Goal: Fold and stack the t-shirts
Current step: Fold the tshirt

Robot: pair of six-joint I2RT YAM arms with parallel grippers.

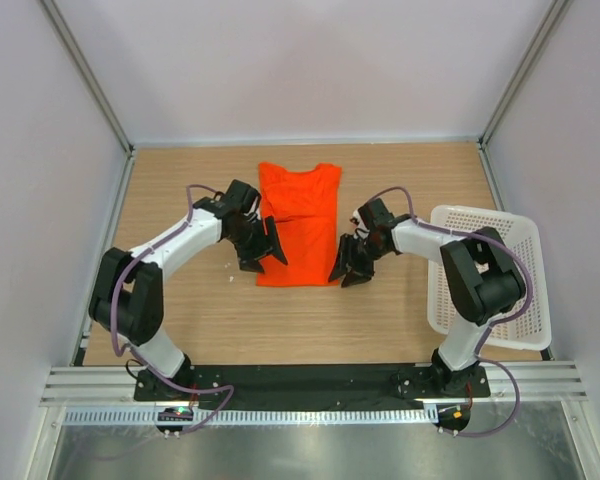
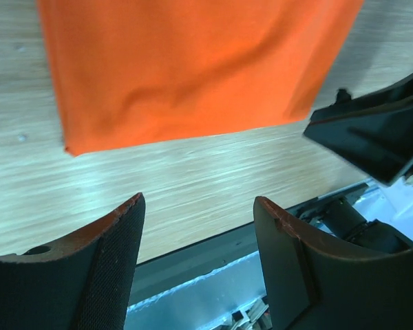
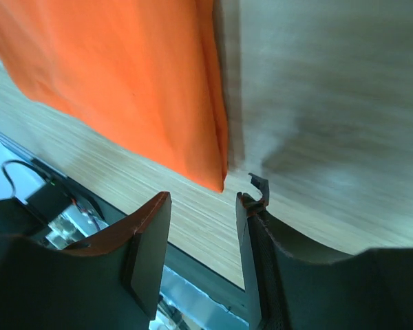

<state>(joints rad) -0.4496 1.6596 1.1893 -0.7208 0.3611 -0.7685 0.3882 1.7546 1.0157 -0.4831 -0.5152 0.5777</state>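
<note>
A pale wooden table point(image 1: 180, 330) fills the floor of a booth closed by plain white walls point(image 1: 300, 60) on three sides, with a ribbed metal rail point(image 1: 310, 385) along the near edge where the two arms are bolted. At the table's right edge sits a white lattice basket point(image 1: 525, 235), its near-left part covered by the bent elbow of the right arm point(image 1: 475, 275); the bare lattice is all that shows of its inside, and the garment lies outside it. The orange-red t-shirt point(image 1: 298, 225) lies flat on the wood at mid-table, well left of the basket, as a narrow strip with its wider end toward the far wall and its straight hem toward the arms. Nothing lies on top of it; the two arms flank it, the left arm point(image 1: 170, 245) curving in from the left and the right arm from the basket side. The left gripper point(image 1: 263, 252) hangs at the shirt's near-left corner, and its wrist view shows the fingers point(image 2: 117, 234) spread wide with only wood grain between them, the hem point(image 2: 186, 134) just beyond the tips. The right gripper point(image 1: 346, 268) hangs at the near-right corner, its jaws parted less widely, pinching nothing, the cloth's corner point(image 3: 217, 182) just beside one fingertip point(image 3: 258, 185) but apart from it.
</note>
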